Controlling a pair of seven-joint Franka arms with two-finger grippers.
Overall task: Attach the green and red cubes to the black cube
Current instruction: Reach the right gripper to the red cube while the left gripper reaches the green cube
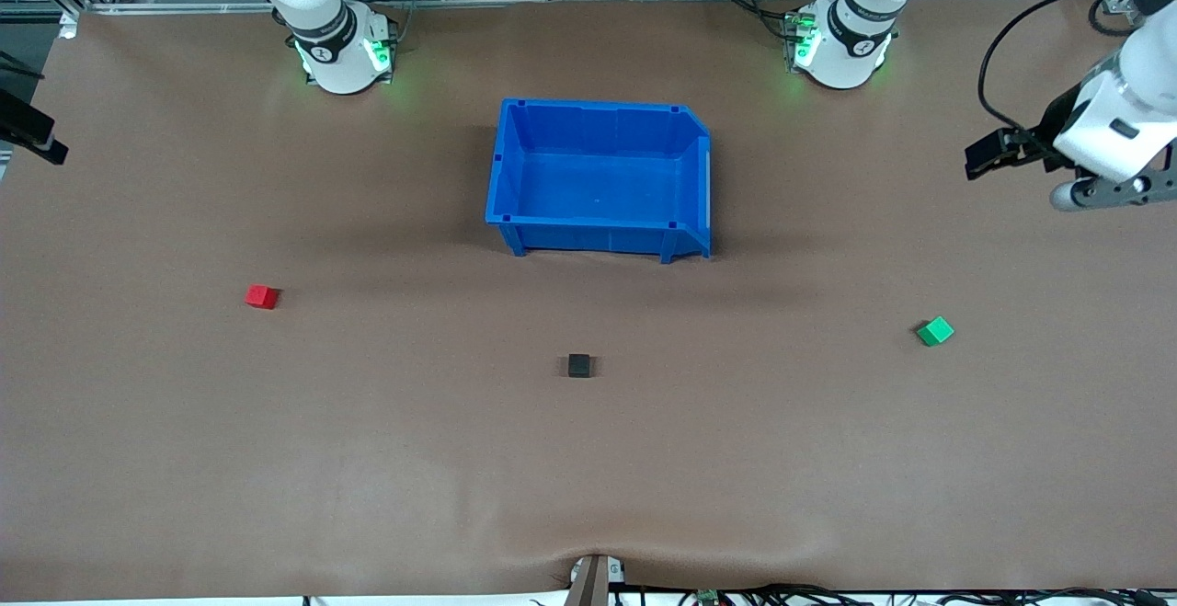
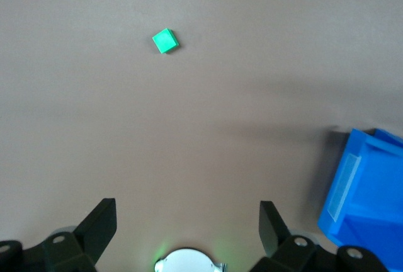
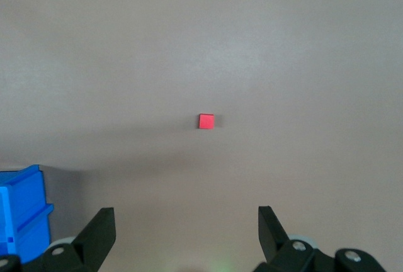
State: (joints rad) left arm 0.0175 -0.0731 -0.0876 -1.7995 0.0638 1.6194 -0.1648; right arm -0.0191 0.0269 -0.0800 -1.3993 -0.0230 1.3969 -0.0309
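Nothing is grasped yet: green cube [image 1: 935,331], red cube [image 1: 262,296] and black cube [image 1: 580,365] lie apart mid-frame. Left gripper [image 2: 187,218] and right gripper [image 3: 186,225] are held high over the table, jaws spread; descents onto the coloured cubes are judged next.

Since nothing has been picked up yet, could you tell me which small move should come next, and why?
Probably lower the open left gripper toward the green cube. That cube, the red cube and the black cube all lie apart on the table. The green one is at the left arm's end, and the open right gripper could likewise go for red.
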